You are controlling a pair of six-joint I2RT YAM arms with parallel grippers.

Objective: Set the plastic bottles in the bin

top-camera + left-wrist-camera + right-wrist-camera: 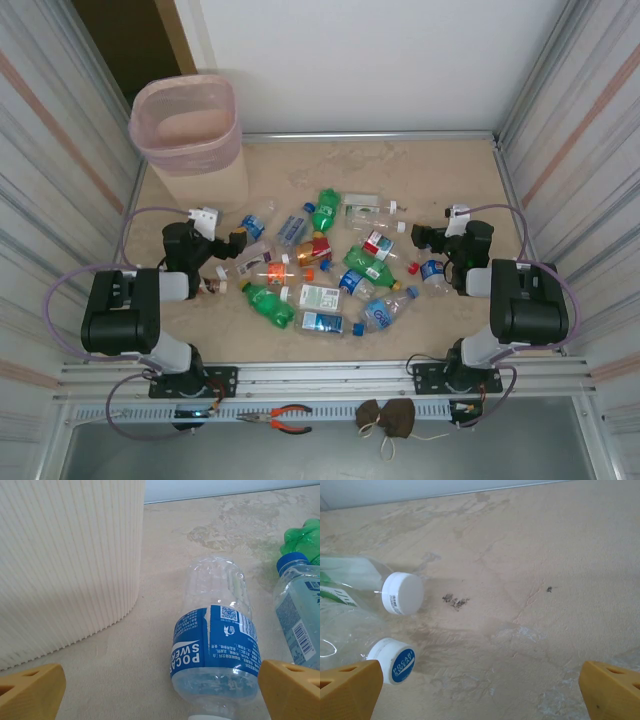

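Wide-open left gripper (160,694) at a POCARI SWEAT bottle (216,647) — right gripper (480,692) wide too.

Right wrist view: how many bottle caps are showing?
2. A plain white cap at left, and a blue-printed cap below it, nearer the camera. Others may lie out of frame.

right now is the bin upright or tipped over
Upright: the bin stands on its base at the far left, its open rim facing up.
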